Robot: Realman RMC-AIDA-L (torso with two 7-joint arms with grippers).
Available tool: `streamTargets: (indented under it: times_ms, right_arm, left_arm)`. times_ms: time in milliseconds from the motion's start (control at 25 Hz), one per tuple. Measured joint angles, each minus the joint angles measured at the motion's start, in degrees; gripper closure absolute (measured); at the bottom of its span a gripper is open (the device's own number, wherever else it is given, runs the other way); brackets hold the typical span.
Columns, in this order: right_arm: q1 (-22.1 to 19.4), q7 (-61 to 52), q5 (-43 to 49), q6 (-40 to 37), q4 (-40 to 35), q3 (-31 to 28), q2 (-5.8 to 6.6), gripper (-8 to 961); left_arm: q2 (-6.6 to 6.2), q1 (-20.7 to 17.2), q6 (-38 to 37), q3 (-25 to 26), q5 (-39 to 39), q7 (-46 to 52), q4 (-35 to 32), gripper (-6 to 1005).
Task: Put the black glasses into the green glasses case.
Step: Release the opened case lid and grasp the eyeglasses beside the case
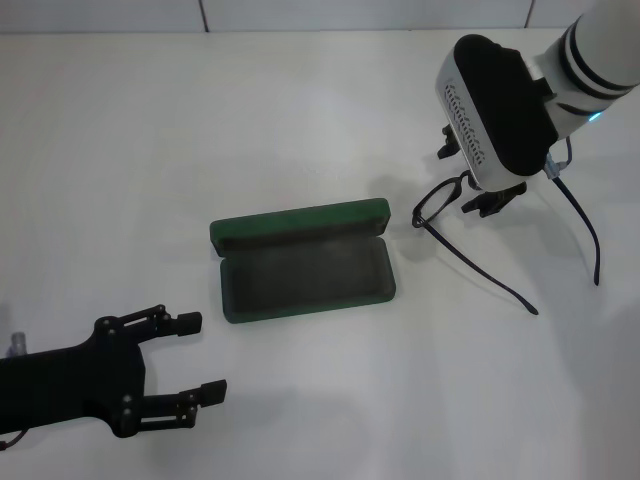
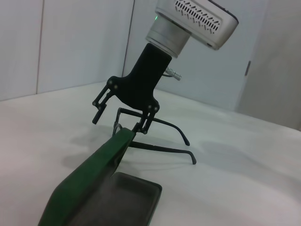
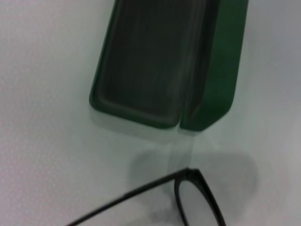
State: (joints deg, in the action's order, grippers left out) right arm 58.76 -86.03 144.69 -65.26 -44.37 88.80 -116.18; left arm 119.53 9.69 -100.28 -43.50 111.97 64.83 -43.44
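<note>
White table [image 1: 300,110]: open green glasses case [image 1: 300,262] centre; black glasses [image 1: 470,240] just right.

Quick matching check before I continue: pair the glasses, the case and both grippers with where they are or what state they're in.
1. black glasses
2. green glasses case
3. left gripper
4. right gripper

A. open, low beside the case
B. lid open, nothing inside
C. on the table, temples unfolded
D. open, above the glasses' front

Pairs: 1-C, 2-B, 3-A, 4-D
</note>
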Motion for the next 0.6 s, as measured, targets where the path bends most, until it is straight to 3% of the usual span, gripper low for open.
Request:
streamTargets:
  times_ms: [160, 280, 520, 600]
  right_arm:
    - [0.0, 0.34, -1.06, 0.26, 0.24, 0.82, 0.0, 188]
    - [0.33, 0.46, -1.12, 0.66, 1.38, 1.25, 0.0, 422]
    - [1.96, 0.65, -1.16, 1.77, 4.45, 0.88, 0.0, 665]
    - [2.4, 0.65, -1.24, 2.24, 5.19, 0.81, 0.0, 687]
  left_arm:
    - [0.0, 0.47, 0.03, 0.0, 0.0, 0.66, 0.02, 146]
    - [0.0, 0.78, 0.04, -0.04, 0.0, 0.97, 0.03, 147]
    - [0.0, 0.86, 0.0, -0.1, 0.0, 1.16, 0.03, 148]
    - [0.0, 0.89, 0.0, -0.1, 0.0, 1.17, 0.03, 148]
